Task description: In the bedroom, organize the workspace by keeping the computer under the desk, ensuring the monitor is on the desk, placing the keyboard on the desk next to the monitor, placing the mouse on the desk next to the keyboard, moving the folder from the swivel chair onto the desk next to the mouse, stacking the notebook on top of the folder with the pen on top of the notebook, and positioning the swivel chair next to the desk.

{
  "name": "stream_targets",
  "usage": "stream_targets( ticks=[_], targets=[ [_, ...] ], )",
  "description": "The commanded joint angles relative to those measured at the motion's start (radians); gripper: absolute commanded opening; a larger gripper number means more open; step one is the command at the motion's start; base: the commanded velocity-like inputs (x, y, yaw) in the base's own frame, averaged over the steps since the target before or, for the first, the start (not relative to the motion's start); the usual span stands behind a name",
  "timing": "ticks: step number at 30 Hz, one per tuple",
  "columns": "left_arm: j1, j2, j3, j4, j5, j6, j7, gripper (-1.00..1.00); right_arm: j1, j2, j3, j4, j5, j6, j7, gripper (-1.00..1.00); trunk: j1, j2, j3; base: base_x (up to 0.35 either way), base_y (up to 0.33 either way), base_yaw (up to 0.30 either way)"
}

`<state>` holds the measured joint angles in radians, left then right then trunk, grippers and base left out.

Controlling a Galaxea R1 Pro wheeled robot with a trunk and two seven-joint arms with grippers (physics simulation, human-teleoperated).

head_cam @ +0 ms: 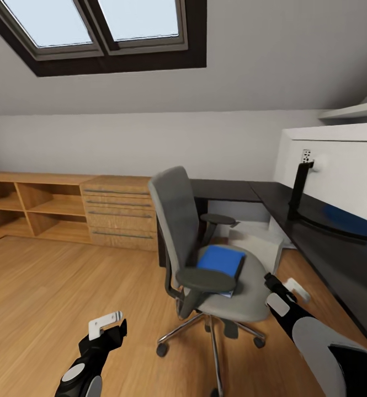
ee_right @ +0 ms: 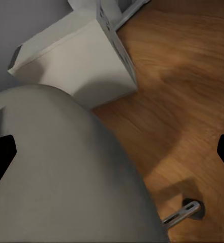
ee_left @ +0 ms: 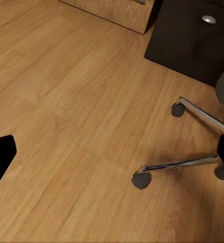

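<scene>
The grey swivel chair (head_cam: 175,220) stands on the wood floor, turned toward the black L-shaped desk (head_cam: 321,251). On its seat lies the blue folder (head_cam: 221,260). The monitor (head_cam: 343,165) stands on the desk at the right, white back toward me, on its black stand. Under the desk sits the light grey computer (head_cam: 255,238), also close in the right wrist view (ee_right: 76,55) behind the chair seat (ee_right: 56,177). My right gripper (head_cam: 285,285) hangs open beside the seat's right edge. My left gripper (head_cam: 110,326) is open, low over the floor left of the chair base (ee_left: 192,163). Keyboard, mouse, notebook and pen are out of view.
A light wooden drawer cabinet (head_cam: 120,212) and open shelves (head_cam: 34,207) line the back wall on the left. The dark drawer unit (ee_left: 192,40) stands beyond the chair's casters. Skylights (head_cam: 95,27) sit in the sloped ceiling. Open floor (head_cam: 51,286) lies to the left.
</scene>
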<state>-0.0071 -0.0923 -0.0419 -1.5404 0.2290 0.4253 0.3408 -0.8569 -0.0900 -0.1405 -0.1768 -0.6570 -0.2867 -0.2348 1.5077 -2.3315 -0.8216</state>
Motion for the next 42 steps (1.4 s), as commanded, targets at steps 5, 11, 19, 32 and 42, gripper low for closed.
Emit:
stream_targets(
  ticks=[5, 11, 19, 32, 42],
  targets=[
    [-0.001, 0.0, -0.001, -0.001, 0.012, 0.004, 0.008, 1.0, -0.001, -0.013, -0.004, -0.001, -0.038, 0.035, 0.003, 1.0, 0.0, 0.0, -0.001, 0.269, 0.0, 0.0],
    [-0.001, 0.0, -0.002, -0.001, 0.011, 0.003, 0.008, 1.0, -0.001, -0.025, -0.005, -0.002, -0.111, 0.053, 0.005, 1.0, 0.0, 0.0, -0.001, 0.259, 0.0, 0.0],
    [-0.001, 0.0, -0.001, 0.0, 0.012, 0.004, 0.007, 1.0, -0.001, -0.028, -0.005, -0.002, -0.149, 0.057, 0.005, 1.0, 0.0, 0.0, -0.001, 0.282, 0.0, 0.0],
    [-0.001, -0.002, -0.002, -0.002, 0.014, 0.004, 0.011, 1.0, -0.001, -0.065, -0.019, -0.002, -0.183, 0.138, 0.019, 1.0, 0.0, 0.0, -0.001, 0.035, 0.0, 0.0],
    [-0.001, -0.004, -0.004, -0.003, 0.015, 0.004, 0.013, 1.0, -0.001, -0.102, -0.026, -0.002, -0.275, 0.226, 0.048, 1.0, 0.039, -0.07, -0.032, 0.001, 0.0, 0.0]
  ],
)
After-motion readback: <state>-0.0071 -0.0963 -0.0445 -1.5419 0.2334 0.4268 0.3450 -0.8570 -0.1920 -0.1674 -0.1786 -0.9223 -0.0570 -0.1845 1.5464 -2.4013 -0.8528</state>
